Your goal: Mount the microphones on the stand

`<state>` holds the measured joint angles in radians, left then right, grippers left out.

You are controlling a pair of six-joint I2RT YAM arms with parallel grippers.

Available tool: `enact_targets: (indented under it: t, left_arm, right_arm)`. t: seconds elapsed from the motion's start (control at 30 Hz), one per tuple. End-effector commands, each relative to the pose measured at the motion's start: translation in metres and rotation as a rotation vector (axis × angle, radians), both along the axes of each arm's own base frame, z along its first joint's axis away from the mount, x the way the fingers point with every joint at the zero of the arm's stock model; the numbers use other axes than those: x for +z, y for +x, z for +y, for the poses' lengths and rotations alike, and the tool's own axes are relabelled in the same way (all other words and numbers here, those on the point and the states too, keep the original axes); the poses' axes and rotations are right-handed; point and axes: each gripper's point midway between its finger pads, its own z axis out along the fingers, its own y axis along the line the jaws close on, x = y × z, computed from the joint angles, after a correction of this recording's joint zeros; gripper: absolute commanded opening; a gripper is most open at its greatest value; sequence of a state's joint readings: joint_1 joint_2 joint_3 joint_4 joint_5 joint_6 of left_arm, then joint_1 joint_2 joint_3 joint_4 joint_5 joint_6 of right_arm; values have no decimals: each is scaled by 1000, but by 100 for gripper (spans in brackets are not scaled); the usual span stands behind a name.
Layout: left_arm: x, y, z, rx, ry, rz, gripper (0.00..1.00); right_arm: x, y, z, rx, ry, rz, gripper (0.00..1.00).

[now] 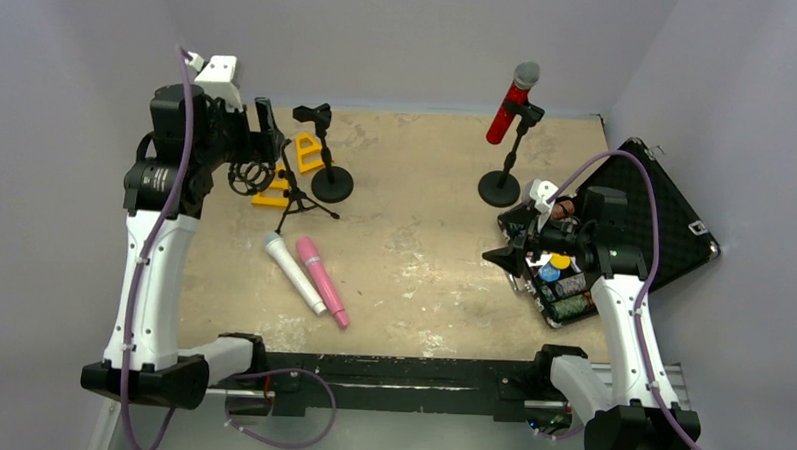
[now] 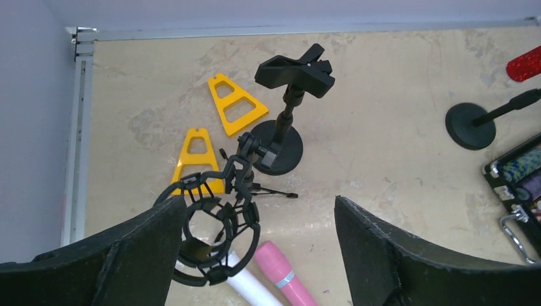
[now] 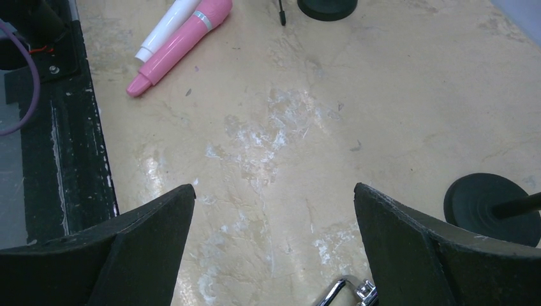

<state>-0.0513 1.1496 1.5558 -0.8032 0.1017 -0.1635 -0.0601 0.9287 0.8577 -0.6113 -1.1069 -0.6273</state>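
Pink microphone [image 1: 321, 281] beside white microphone [image 1: 294, 272] near front edge of table [image 1: 424, 246]; both jaws wide open, empty.

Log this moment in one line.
red microphone: clipped on stand | white microphone, pink microphone: lying on table | left hand: open, empty | right hand: open, empty

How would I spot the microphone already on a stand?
Look at the table's far right, beside the black case. A round-based stand holds the glittery red microphone tilted, silver head up. The white microphone and pink microphone lie flat.
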Motion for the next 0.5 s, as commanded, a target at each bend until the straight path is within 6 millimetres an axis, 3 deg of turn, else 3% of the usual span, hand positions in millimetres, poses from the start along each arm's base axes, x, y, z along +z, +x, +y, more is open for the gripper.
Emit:
enact_targets:
  t: [0.0, 0.47]
  left_arm:
    - [-8, 15, -1, -109, 121, 71, 87]
    - [-21, -13, -46, -315, 39, 62, 82]
  right_arm:
    - [7, -3, 2, 21, 21, -27, 99]
    - [4, -2, 3, 29, 28, -6, 99]
